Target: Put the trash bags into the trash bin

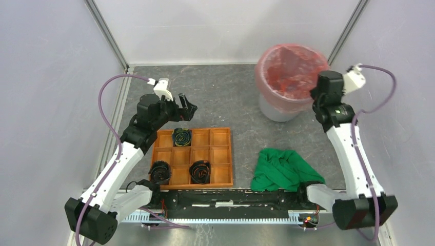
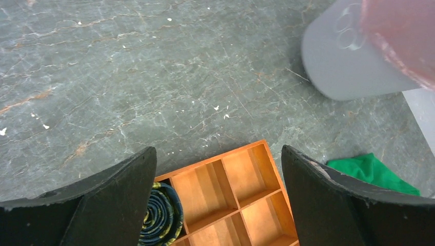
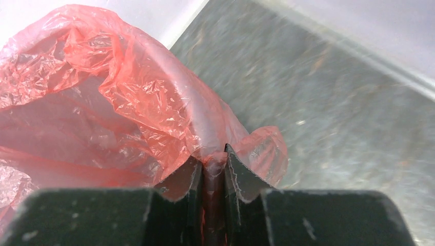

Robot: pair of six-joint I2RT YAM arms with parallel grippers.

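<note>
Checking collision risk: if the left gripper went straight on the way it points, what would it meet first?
Probably bare table just beyond the orange tray, short of the grey bin; depth is unclear.

One thin translucent red plastic film bag (image 3: pixel 128 102) was crinkled and glossy, the round light grey plastic bin (image 2: pixel 349 66) smooth and matt, the orange wooden compartment tray (image 2: pixel 251 164) smooth-grained, the green cloth (image 1: pixel 284 169) soft and matt.

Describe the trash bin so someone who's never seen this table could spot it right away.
Look to the far right corner of the grey table, beyond the green cloth. The trash bin is the round light grey tub there, the only thing lined with a red bag, whose edge the right gripper pinches.
</note>
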